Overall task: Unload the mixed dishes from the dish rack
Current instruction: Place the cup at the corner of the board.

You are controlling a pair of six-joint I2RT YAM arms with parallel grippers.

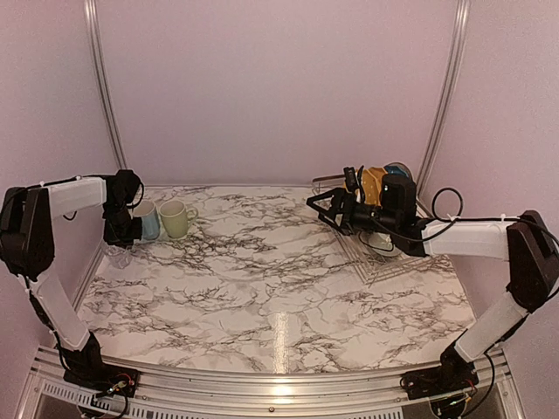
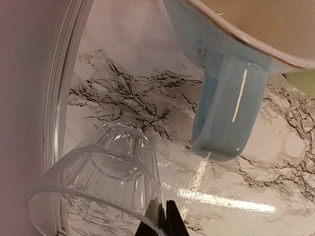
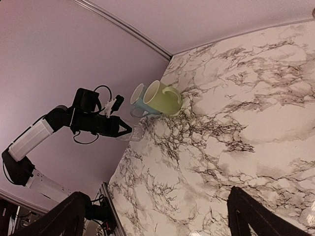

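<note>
Two mugs stand side by side near the table's (image 1: pixel 262 297) far left corner, the light-blue mug (image 1: pixel 147 221) and, to its right, the pale-green mug (image 1: pixel 177 218). The right arm hides most of the dish rack (image 1: pixel 362 262) at the far right edge. Some of its wire grid, the tops of the upright mustard-yellow plate (image 1: pixel 374 183) and blue plate (image 1: pixel 400 169), and part of a whitish dish show. The right hand (image 1: pixel 321 208) hangs wide open above the table, holding nothing. The left hand (image 2: pixel 164 221) is closed, pinching the rim of the clear glass (image 2: pixel 103 167). The glass is ribbed and tilted, near the table's left edge and just in front of the light-blue mug. The left wrist view cuts off its rim.
</note>
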